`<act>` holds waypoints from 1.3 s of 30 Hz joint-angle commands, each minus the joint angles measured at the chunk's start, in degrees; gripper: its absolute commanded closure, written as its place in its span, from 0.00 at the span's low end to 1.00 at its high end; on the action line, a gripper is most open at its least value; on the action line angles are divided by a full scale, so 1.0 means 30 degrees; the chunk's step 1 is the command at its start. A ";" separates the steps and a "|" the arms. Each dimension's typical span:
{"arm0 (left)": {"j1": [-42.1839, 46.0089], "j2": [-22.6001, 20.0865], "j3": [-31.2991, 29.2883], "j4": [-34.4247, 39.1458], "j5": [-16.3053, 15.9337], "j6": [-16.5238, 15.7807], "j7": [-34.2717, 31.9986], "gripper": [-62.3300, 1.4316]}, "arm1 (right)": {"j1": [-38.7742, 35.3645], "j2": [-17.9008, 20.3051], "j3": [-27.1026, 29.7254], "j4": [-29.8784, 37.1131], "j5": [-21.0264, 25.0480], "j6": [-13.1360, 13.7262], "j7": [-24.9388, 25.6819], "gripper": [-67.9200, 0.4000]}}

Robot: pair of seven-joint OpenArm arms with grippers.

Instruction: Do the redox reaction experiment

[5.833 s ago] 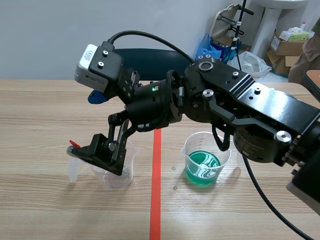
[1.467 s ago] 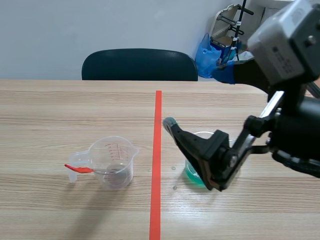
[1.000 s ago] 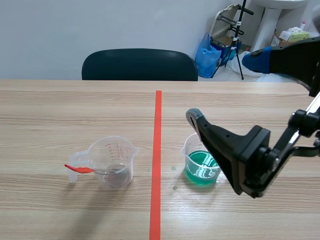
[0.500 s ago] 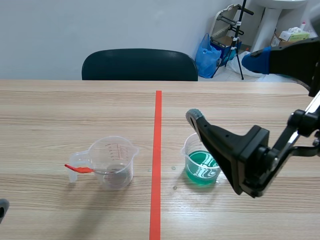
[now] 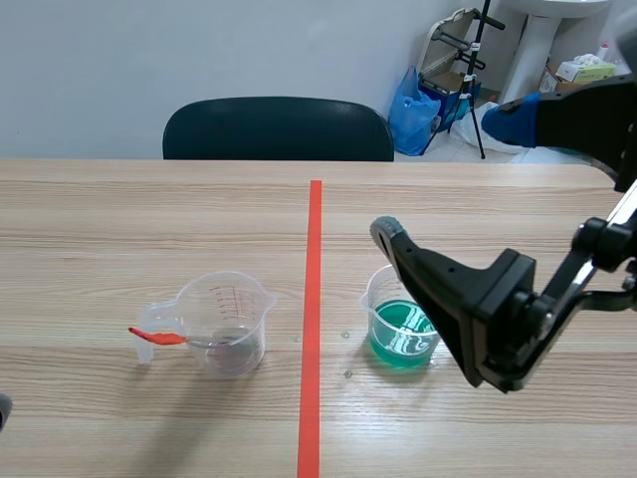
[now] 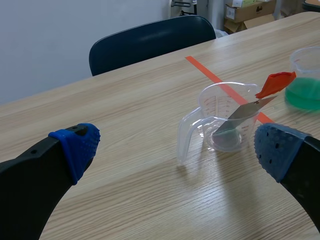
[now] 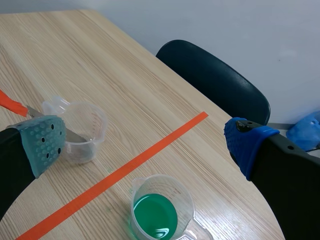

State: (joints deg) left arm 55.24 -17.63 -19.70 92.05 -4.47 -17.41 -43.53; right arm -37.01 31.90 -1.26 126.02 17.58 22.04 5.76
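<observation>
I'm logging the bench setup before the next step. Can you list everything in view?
measuring cup: 1, clear, on the table left of the tape line
spatula: 1, red handle, grey blade, leaning in the measuring cup
beaker: 1, clear, holding green liquid, right of the tape line
tape line: 1, orange-red, a mark down the table's middle
table: 1, light wood
chair: 1, dark, behind the table's far edge
bag: 1, blue, background
cardboard boxes: several, brown, far background
left gripper: 1, black, blue pads, open, low, facing the measuring cup
right gripper: 1, black, open, raised near the beaker
</observation>
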 commanded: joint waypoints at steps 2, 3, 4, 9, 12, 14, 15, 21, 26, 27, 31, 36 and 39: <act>0.0044 -0.0124 -0.0015 0.0342 -0.0117 0.0051 -0.0335 0.00 | 0.0175 0.0044 0.0022 0.0102 0.0328 -0.0058 0.0189 0.00; 0.0044 -0.0124 -0.0015 0.0342 -0.0117 0.0051 -0.0335 0.00 | 0.0175 0.0044 0.0022 0.0102 0.0328 -0.0058 0.0189 0.00; 0.0044 -0.0124 -0.0015 0.0342 -0.0117 0.0051 -0.0335 0.00 | 0.0175 0.0044 0.0022 0.0102 0.0321 -0.0058 0.0189 0.00; 0.0044 -0.0124 -0.0015 0.0342 -0.0117 0.0051 -0.0335 0.00 | 0.0175 0.0044 0.0022 0.0102 0.0248 -0.0058 0.0189 0.00; 0.0044 -0.0124 -0.0015 0.0342 -0.0117 0.0051 -0.0335 0.00 | 0.0175 0.0044 0.0022 0.0102 0.0248 -0.0058 0.0189 0.00; 0.0044 -0.0124 -0.0015 0.0342 -0.0117 0.0051 -0.0342 0.00 | 0.0175 0.0044 0.0022 0.0102 0.0248 -0.0058 0.0189 0.00; 0.0044 -0.0124 -0.0015 0.0342 -0.0117 0.0051 -0.0350 0.00 | 0.0175 0.0044 0.0022 0.0102 0.0248 -0.0058 0.0189 0.00; 0.0036 -0.0124 -0.0015 0.0342 -0.0117 0.0051 -0.1129 0.00 | 0.0175 0.0044 0.0022 0.0102 0.0248 -0.0058 0.0189 0.00; 0.0036 -0.0117 -0.0015 0.0342 -0.0124 0.0051 -0.1122 0.00 | 0.0175 0.0044 0.0022 0.0102 0.0248 -0.0058 0.0182 0.00; 0.0036 -0.0117 -0.0015 0.0342 -0.0124 0.0051 -0.1122 0.00 | 0.0175 0.0044 0.0022 0.0102 0.0248 -0.0058 0.0182 0.00; 0.0044 -0.0117 -0.0015 0.0342 -0.0124 0.0051 -0.1100 0.00 | 0.0175 0.0044 0.0022 0.0102 0.0248 -0.0058 0.0182 0.00; 0.0044 -0.0109 -0.0015 0.0342 -0.0124 0.0051 -0.1093 0.00 | 0.0175 0.0044 0.0022 0.0102 0.0248 -0.0058 0.0109 0.00; 0.0044 -0.0109 -0.0015 0.0342 -0.0124 0.0051 -0.1042 0.00 | 0.0175 0.0044 0.0022 0.0102 0.0248 -0.0058 -0.0160 0.00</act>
State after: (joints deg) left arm 55.24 -17.63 -19.70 92.05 -4.47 -17.23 -46.04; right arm -37.01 31.90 -1.26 126.02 17.56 22.04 4.56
